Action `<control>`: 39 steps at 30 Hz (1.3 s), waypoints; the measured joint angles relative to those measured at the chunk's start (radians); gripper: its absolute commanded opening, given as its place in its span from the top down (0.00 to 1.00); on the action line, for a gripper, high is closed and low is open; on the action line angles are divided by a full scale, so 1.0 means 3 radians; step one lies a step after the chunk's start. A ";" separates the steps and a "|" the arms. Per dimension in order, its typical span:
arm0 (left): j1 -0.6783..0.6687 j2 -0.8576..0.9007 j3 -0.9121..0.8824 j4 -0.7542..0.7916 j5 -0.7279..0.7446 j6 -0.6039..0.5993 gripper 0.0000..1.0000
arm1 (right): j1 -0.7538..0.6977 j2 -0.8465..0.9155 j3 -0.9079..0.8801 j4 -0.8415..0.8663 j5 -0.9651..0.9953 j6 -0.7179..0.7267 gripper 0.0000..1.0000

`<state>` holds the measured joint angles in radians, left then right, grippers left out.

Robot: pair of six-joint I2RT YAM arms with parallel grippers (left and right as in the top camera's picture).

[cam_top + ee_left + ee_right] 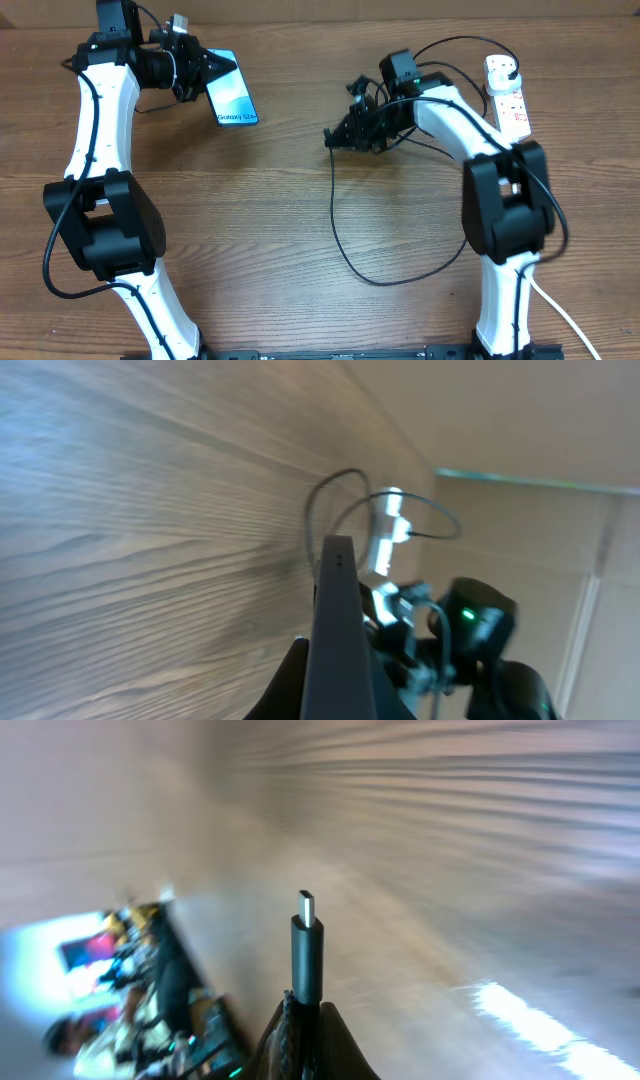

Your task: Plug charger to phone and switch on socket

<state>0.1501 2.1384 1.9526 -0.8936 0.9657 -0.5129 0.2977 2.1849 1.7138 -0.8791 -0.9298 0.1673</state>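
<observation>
My left gripper (pixel 205 78) is shut on the phone (pixel 233 98) and holds it at the table's upper left, its light blue screen showing "Galaxy" text. In the left wrist view the phone (pixel 337 625) shows edge-on as a dark slab between my fingers. My right gripper (pixel 340 135) is shut on the charger's connector end at the table's middle; the connector tip (pixel 307 950) sticks up from my fingers in the right wrist view. The black cable (pixel 345 240) loops down the table and back up to a plug in the socket (pixel 508 95), a white power strip at the upper right.
The socket's thick white cord (pixel 570 320) runs off the lower right corner. The right arm (pixel 470 630) shows beyond the phone in the left wrist view. Wooden tabletop (pixel 270 220) lies between the arms.
</observation>
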 measured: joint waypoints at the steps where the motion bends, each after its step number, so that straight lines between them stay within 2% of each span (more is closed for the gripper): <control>1: 0.0000 -0.0001 0.0000 0.0050 0.0061 -0.0001 0.96 | 0.0018 -0.0090 0.0013 -0.0009 -0.0095 -0.0019 0.96; 7: 0.0000 -0.0001 0.0000 0.0507 0.0298 -0.0118 0.96 | 0.0214 -0.0437 0.0075 -0.0065 -0.0657 -0.0084 0.96; 15: 0.0000 0.0000 -0.0001 0.1015 0.0388 -0.0491 0.96 | 0.0497 -0.0439 0.0075 -0.0078 -0.1063 -0.0092 0.96; 18: -0.0001 -0.0001 0.0000 0.1116 0.0402 -0.0647 0.96 | 0.0521 -0.0439 0.0075 0.0106 -0.1111 0.0004 0.96; 22: -0.0019 -0.0001 -0.0001 0.1204 0.0393 -0.0856 0.96 | 0.0515 -0.0439 0.0075 0.0664 -0.1129 0.0374 0.96; 30: -0.0125 0.0000 -0.0001 0.1666 0.0373 -0.1256 0.96 | 0.0515 -0.0439 0.0072 0.1656 -0.1012 0.1445 0.96; 34: -0.0153 -0.0001 -0.0001 0.1747 0.0373 -0.1437 0.95 | 0.0515 -0.0439 0.0072 0.1809 -0.0987 0.1775 0.96; 39: -0.0153 -0.0001 -0.0003 0.1756 0.0373 -0.1540 0.96 | 0.0515 -0.0439 0.0072 0.1859 -0.0978 0.1957 0.96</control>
<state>0.1043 2.1380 1.9518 -0.3668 1.0775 -0.9749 0.4522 2.0533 1.7355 -0.3214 -1.2232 0.7544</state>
